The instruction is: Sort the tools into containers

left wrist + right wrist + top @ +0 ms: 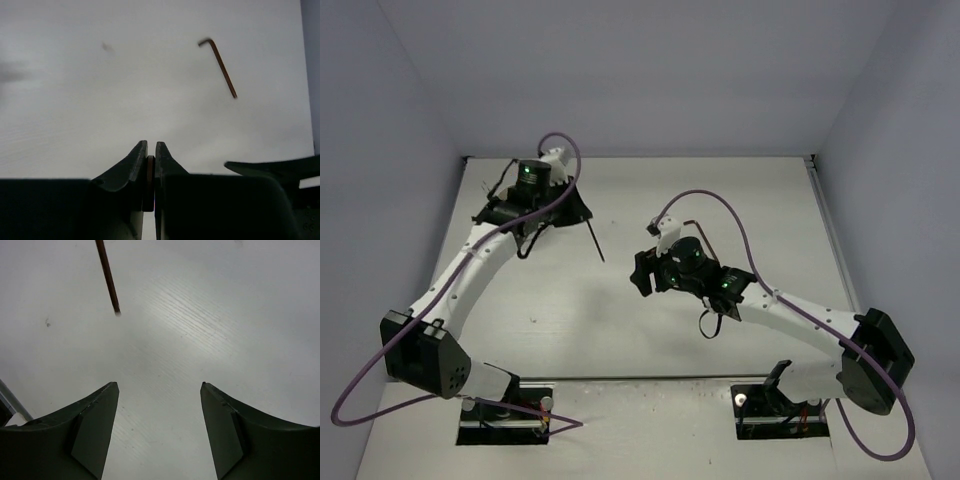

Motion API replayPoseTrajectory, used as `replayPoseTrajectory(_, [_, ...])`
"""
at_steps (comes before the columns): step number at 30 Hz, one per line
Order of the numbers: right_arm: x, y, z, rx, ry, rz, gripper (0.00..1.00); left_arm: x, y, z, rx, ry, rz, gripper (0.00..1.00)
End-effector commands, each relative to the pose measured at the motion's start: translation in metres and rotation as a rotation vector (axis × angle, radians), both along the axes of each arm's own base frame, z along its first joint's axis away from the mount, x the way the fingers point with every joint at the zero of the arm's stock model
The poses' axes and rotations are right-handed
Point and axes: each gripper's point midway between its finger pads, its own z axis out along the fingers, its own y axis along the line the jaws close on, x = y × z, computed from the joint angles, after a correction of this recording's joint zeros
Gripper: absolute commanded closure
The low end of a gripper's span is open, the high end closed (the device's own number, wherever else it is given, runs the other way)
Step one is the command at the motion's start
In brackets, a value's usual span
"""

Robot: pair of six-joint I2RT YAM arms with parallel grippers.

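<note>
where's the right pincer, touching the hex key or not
Apart. Right wrist view shows bare table between the open right pincer and the hex key.

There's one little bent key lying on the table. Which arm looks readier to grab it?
Probably the right arm. The right gripper is open with the hex key just ahead, while the left gripper is shut, with the key off to one side.
</note>
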Motion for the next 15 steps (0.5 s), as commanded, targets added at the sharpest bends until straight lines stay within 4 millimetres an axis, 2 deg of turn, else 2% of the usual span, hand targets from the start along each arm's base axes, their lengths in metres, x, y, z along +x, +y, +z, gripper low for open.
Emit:
replayPoseTrajectory(1, [0.016, -0.019, 0.025, 0.03, -0.08, -0.083, 0.36, 0.037, 0.085, 0.069, 0.223, -0.22, 0.22, 1.0])
replayPoseTrajectory(4, [0.024, -0.037, 0.02, 0.003, -0.078, -0.143, 0.36, 0.062, 0.136, 0.093, 0.326, -0.279, 0.369, 1.0])
replayPoseTrajectory(7, [0.026, -0.048, 0.015, -0.015, -0.063, -0.163, 0.37, 0.088, 0.165, 0.107, 0.398, -0.319, 0.46, 1.0])
replayPoseTrajectory(10, [0.03, -0.063, 0.014, -0.018, -0.057, -0.192, 0.37, 0.117, 0.192, 0.108, 0.432, -0.328, 0.526, 1.0])
replayPoseTrajectory(12, [0.031, -0.072, 0.01, -0.024, -0.051, -0.214, 0.37, 0.133, 0.208, 0.096, 0.448, -0.304, 0.557, 1.0])
replayPoseTrajectory(15, [0.032, -0.079, 0.007, -0.031, -0.045, -0.229, 0.37, 0.153, 0.22, 0.095, 0.456, -0.312, 0.58, 1.0])
